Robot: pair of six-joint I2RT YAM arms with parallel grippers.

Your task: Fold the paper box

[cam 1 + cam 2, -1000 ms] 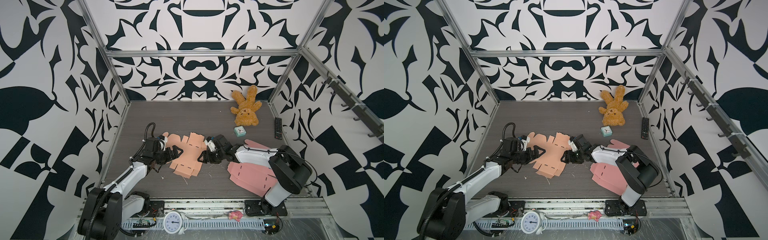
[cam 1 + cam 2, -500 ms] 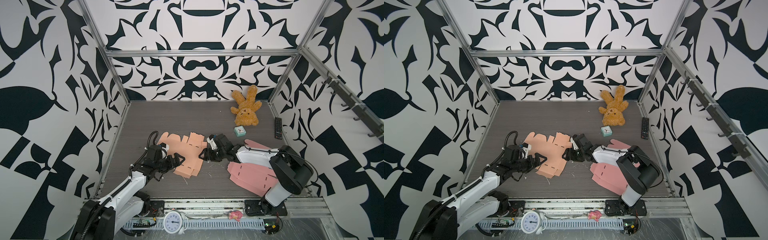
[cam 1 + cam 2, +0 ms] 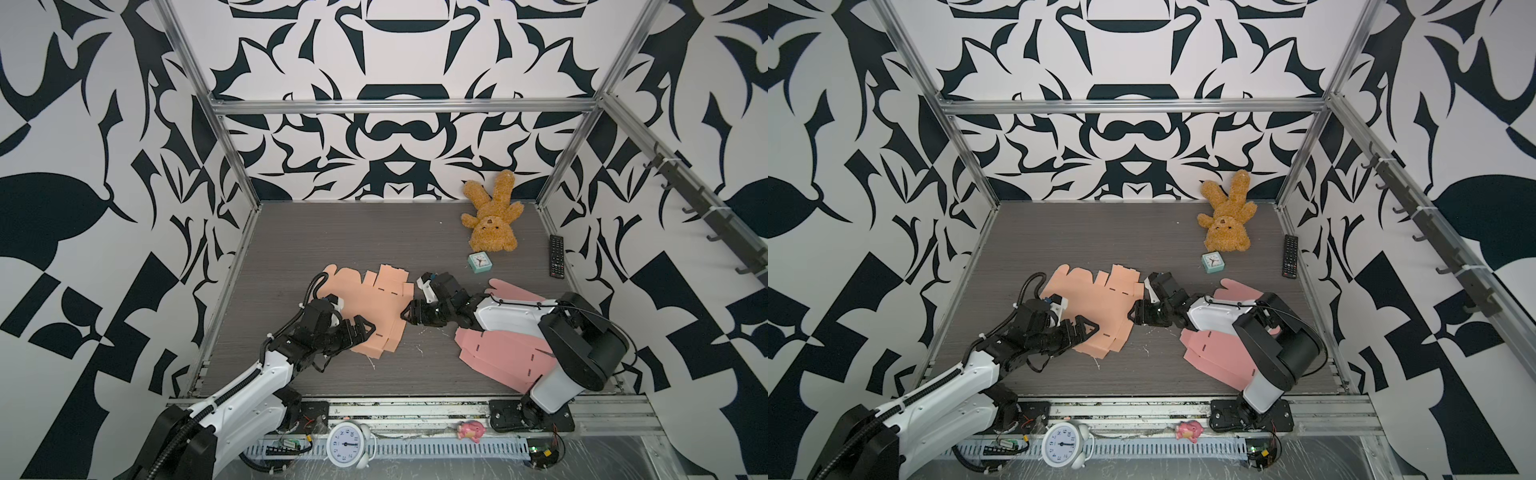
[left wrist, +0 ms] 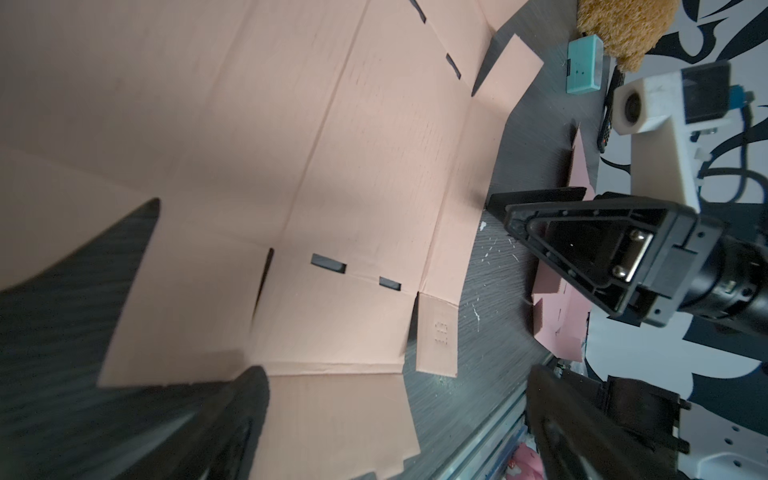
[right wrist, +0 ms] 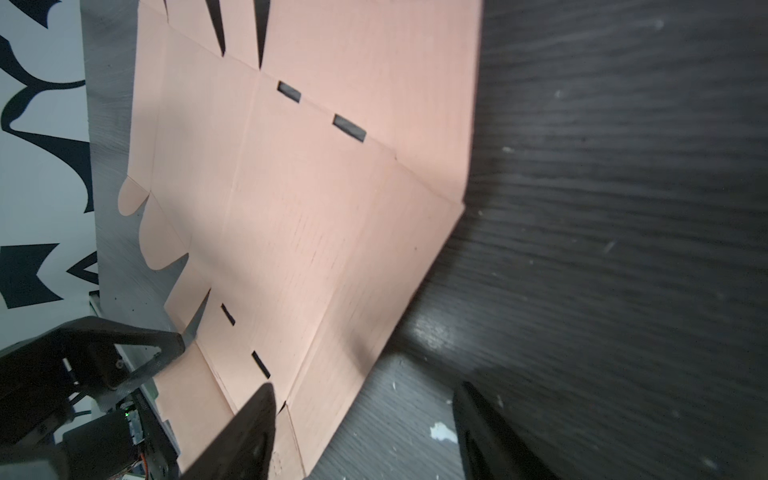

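counting two: peach box (image 3: 374, 307), pink box (image 3: 507, 353)

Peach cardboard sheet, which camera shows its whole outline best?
A top view: nearly the whole peach cardboard sheet lies in frame. Both wrist views show only close-up parts: creases, slots, some flaps.

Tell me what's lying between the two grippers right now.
The flat peach box blank: in both top views its near half spans the gap between the left gripper and the right gripper.
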